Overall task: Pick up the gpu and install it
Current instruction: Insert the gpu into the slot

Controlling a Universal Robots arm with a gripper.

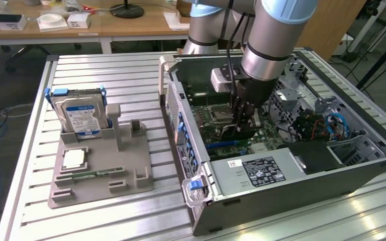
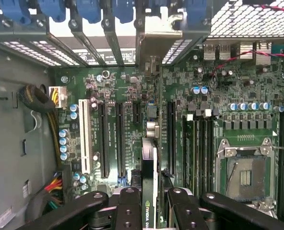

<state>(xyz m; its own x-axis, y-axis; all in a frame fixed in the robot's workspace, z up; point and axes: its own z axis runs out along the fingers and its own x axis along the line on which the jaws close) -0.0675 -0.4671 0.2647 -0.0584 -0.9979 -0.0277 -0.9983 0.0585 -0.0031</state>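
**Spotter:** Exterior view first. Where's the gpu [image 1: 234, 132]?
**Me:** It's in my claw [image 1: 245, 123], inside the open case [image 1: 300, 197] on the surface, above the motherboard [image 1: 206, 108].
**Spotter:** And the wrist view?
**Me:** The claw [image 2: 151, 211] is clamped on the gpu [image 2: 149, 167], which stands edge-on over the slots [image 2: 111, 139]. I judge it light, stiff and fragile, so I grip the board's edge.

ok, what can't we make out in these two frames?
- Exterior view: gpu bottom edge and the slot under it, hidden behind the claw.
- Wrist view: gpu is edge-on, so its contact with the slot can't be judged.
- Exterior view: hard drive label text, too small.
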